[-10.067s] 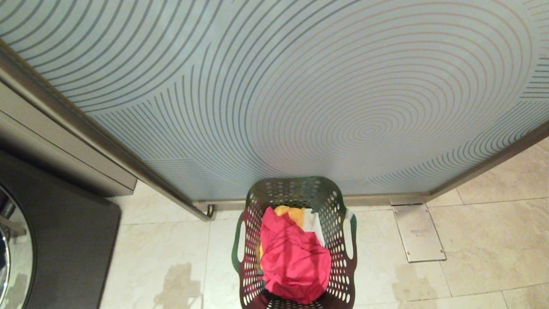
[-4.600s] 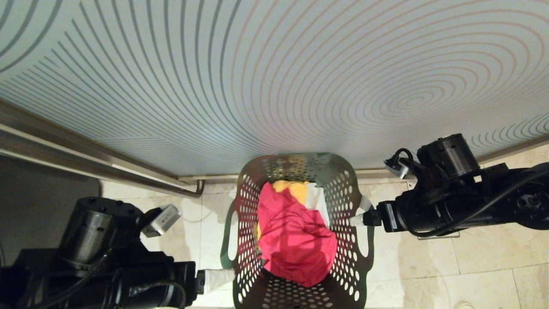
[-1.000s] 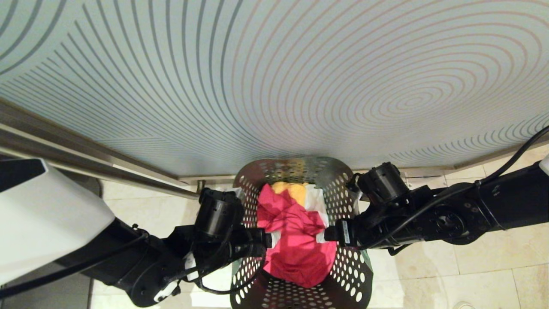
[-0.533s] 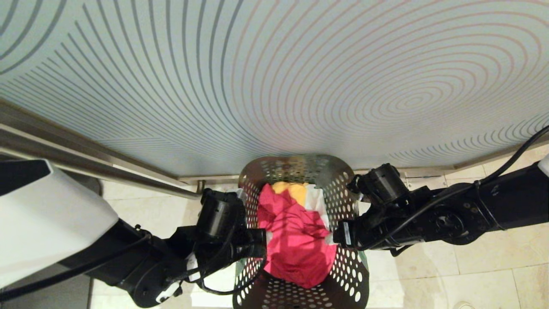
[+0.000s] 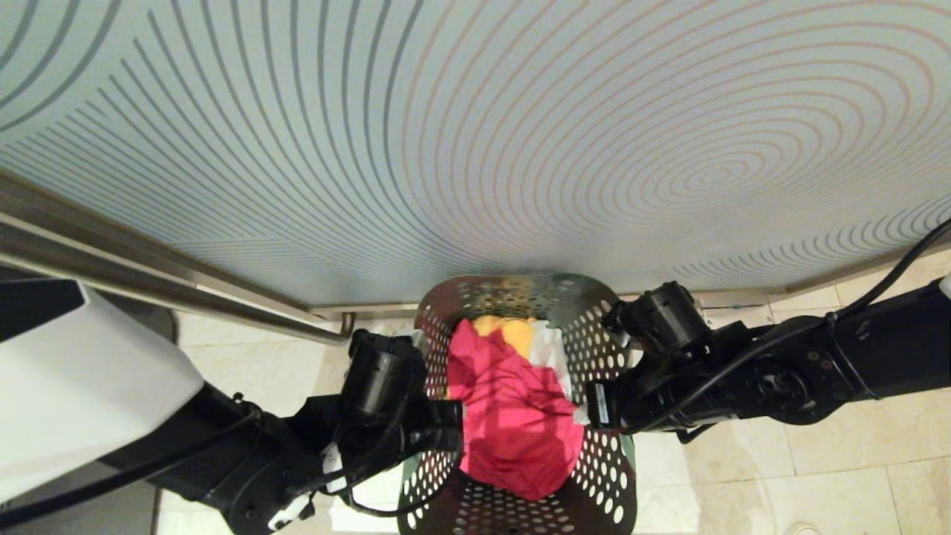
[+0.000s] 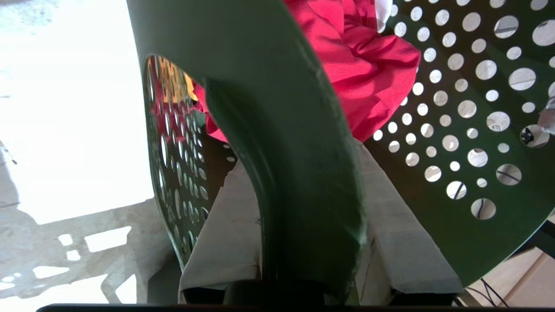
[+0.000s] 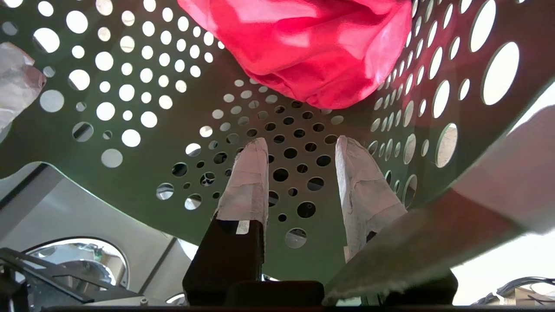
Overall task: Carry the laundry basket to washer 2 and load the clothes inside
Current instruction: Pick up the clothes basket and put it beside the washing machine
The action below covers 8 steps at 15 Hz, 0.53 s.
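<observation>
The green laundry basket (image 5: 594, 342) stands on the floor against the glass panel, between my two arms. In it lie the clothes: a pink-red garment (image 5: 513, 423) on top, an orange-yellow one (image 5: 509, 331) and a white one (image 5: 553, 357) behind. My left gripper (image 6: 303, 156) is closing on the basket's left rim (image 6: 295, 130), which runs between its taped fingers (image 6: 225, 225). My right gripper (image 7: 301, 147) reaches in at the right rim, open, its fingers (image 7: 249, 173) apart with only the holed wall behind them. Washer 2 cannot be made out.
A frosted glass panel (image 5: 475, 148) with curved lines rises just behind the basket, with a metal rail (image 5: 148, 286) at its left foot. Beige floor tiles (image 5: 817, 461) lie to the right. Past the basket a round washer door (image 7: 73, 260) shows, no numeral visible.
Both grippers' fingers have opened and are now closing, the left pair astride the basket's rim. The basket's top has shifted slightly. Both arms have moved down to the basket.
</observation>
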Tool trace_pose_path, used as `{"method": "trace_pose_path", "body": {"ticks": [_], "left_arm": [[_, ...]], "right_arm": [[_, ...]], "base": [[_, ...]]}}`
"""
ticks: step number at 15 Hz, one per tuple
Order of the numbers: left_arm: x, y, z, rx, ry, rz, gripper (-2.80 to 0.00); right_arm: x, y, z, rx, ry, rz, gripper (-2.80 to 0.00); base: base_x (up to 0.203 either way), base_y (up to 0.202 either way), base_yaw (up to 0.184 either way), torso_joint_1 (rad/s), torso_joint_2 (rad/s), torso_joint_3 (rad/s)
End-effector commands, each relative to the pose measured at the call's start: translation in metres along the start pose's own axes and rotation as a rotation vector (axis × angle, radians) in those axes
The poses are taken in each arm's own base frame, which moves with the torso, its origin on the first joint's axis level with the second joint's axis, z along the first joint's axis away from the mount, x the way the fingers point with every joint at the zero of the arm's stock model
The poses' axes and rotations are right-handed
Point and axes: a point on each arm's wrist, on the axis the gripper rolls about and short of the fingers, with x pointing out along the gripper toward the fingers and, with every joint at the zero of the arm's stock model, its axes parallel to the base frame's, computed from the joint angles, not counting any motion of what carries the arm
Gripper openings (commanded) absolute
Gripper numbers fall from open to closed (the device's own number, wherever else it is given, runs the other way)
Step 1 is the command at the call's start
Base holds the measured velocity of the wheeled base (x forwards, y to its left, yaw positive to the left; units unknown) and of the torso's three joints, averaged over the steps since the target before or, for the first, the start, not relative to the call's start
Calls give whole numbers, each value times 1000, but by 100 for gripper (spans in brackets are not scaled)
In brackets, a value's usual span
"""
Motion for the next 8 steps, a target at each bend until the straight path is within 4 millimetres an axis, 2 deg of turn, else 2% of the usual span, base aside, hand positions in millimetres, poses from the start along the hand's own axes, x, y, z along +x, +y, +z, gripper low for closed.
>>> {"method": "trace_pose_path", "body": {"ticks": [1, 4, 8], "left_arm": [[-3, 0, 0, -1, -3, -1, -280], [-20, -2, 8, 22, -6, 10, -280], [-59, -4, 23, 22, -42, -1, -280]], "right_arm": [[-2, 0, -1, 1, 0, 2, -280], [-31, 4, -7, -28, 55, -17, -280], [-71, 16, -20, -70, 84, -6, -280]], "base": [[0, 0, 0, 0, 0, 0], [0, 0, 0, 0, 0, 0], [0, 0, 0, 0, 0, 0]]}}
